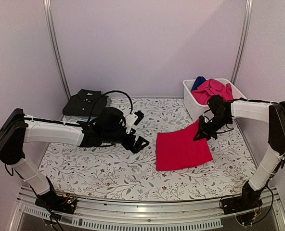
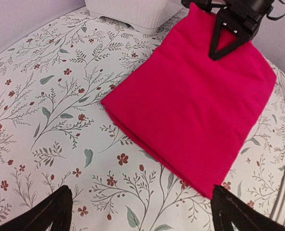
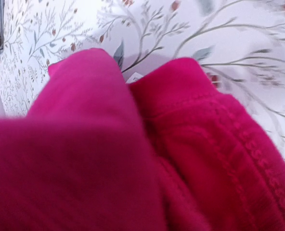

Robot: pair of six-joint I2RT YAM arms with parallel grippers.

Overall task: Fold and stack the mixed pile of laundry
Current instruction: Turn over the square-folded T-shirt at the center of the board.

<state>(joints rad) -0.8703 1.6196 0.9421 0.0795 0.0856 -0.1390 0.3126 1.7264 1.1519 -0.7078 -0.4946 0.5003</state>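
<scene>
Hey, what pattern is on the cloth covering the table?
White tablecloth printed with grey-green leafy sprigs and small red flowers; best seen in the left wrist view.

The table [image 1: 147, 206] has a cloth [image 1: 109, 168] with leaves and little flowers, and on it lie a folded red tee [image 1: 181, 151], a folded dark shirt [image 1: 86, 102] and a white tub [image 1: 193, 105].

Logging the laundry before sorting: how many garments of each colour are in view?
red tee: 1
magenta-pink garment: 1
royal blue garment: 1
dark charcoal polo: 1
Total: 4
</scene>
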